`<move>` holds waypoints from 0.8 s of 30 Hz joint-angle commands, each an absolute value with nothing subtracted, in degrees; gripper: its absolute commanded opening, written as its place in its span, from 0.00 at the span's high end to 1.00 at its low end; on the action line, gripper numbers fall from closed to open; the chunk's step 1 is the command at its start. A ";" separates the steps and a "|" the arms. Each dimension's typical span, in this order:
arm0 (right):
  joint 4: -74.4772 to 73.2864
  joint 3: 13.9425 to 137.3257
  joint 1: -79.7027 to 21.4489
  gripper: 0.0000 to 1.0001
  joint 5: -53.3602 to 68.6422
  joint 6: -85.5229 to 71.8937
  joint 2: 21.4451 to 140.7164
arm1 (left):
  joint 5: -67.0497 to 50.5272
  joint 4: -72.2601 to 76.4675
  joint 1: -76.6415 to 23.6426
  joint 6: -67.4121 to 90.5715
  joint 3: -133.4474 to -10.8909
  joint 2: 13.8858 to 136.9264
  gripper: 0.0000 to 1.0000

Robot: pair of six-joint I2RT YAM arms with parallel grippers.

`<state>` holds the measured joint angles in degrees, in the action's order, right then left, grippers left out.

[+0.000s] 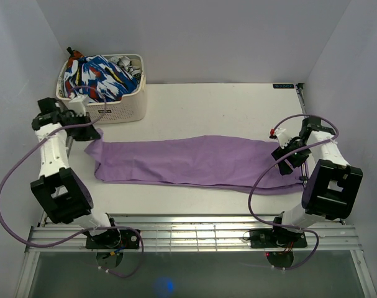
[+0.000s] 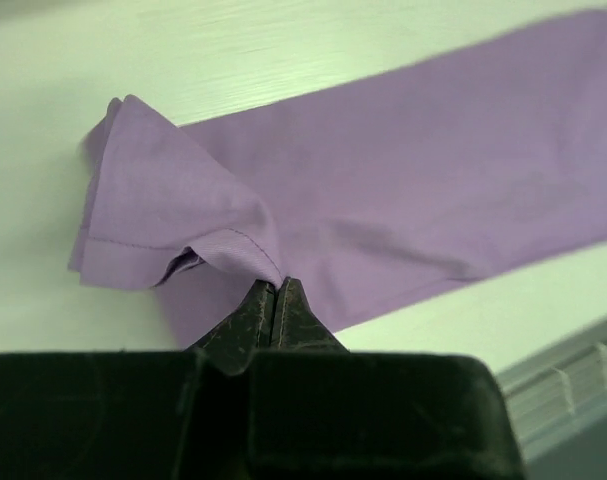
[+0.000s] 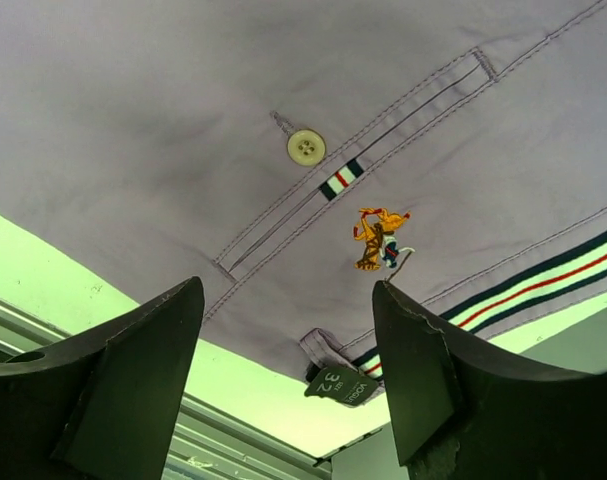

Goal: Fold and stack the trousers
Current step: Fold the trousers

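Lilac cloth is pinched at the tips of your left gripper, its jaws clamped together on a hem corner of the trousers. The leg runs flat beyond. Your right gripper hangs with jaws apart at the waist end, nothing between them. Past its tips come the size tag, the logo, then the button.

The black two-finger left gripper is clamped tight, tips pressed together, its white arm stretched forward — the black right gripper hovers, jaws spread wide, elbow folded back.
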<state>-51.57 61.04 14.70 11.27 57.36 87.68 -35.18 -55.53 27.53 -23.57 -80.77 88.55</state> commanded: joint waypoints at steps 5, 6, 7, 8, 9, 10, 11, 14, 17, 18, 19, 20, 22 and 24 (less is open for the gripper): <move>-53.88 62.05 14.94 0.26 12.65 57.22 87.98 | -44.04 -48.46 5.30 -5.30 -73.66 78.93 1.00; -53.96 62.22 14.94 0.26 12.66 57.13 87.98 | -43.69 -46.86 3.36 -1.53 -72.96 78.75 1.00; -54.05 62.23 15.03 0.26 12.57 57.04 87.89 | -40.72 -44.67 -1.53 1.99 -71.64 78.58 1.00; -54.14 62.23 15.12 0.26 12.22 57.04 87.80 | -37.74 -40.21 -3.76 5.41 -71.28 78.66 1.00; -54.05 62.14 15.20 0.26 12.04 57.04 87.72 | -36.14 -38.77 -5.52 9.71 -71.28 79.18 1.00; -54.14 62.23 15.29 0.26 11.87 57.22 87.63 | -35.17 -37.19 -9.19 11.58 -71.63 79.71 1.00; -53.88 62.23 15.55 0.26 11.26 57.22 87.63 | -31.50 -34.31 -11.23 13.52 -71.80 80.24 1.00; -53.61 62.40 16.43 0.27 10.29 57.22 87.89 | -27.79 -29.20 -17.74 17.83 -72.51 82.87 1.00; -53.17 62.49 17.14 0.27 9.41 57.22 88.07 | -25.32 -25.07 -23.01 21.44 -73.03 86.04 1.00; -53.09 62.58 17.31 0.27 9.32 57.30 88.07 | -23.83 -23.92 -24.07 22.32 -73.30 86.74 1.00; -53.17 62.67 17.40 0.27 9.40 57.22 87.98 | -23.12 -22.78 -26.00 23.19 -73.39 88.05 1.00; -53.26 62.58 17.49 0.27 9.32 57.13 87.98 | -22.42 -20.33 -27.06 24.42 -73.48 88.76 1.00; -53.26 62.23 17.58 0.27 9.32 57.30 87.63 | -20.84 -17.42 -28.73 25.31 -72.95 89.90 1.00; -53.35 61.96 17.58 0.27 9.14 57.39 87.63 | -20.74 -13.37 -30.58 26.28 -72.34 90.79 1.00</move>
<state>-52.58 61.04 17.30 9.15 57.21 87.88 -23.51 -22.61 -28.71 22.02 -71.61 91.33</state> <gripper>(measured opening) 0.733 0.009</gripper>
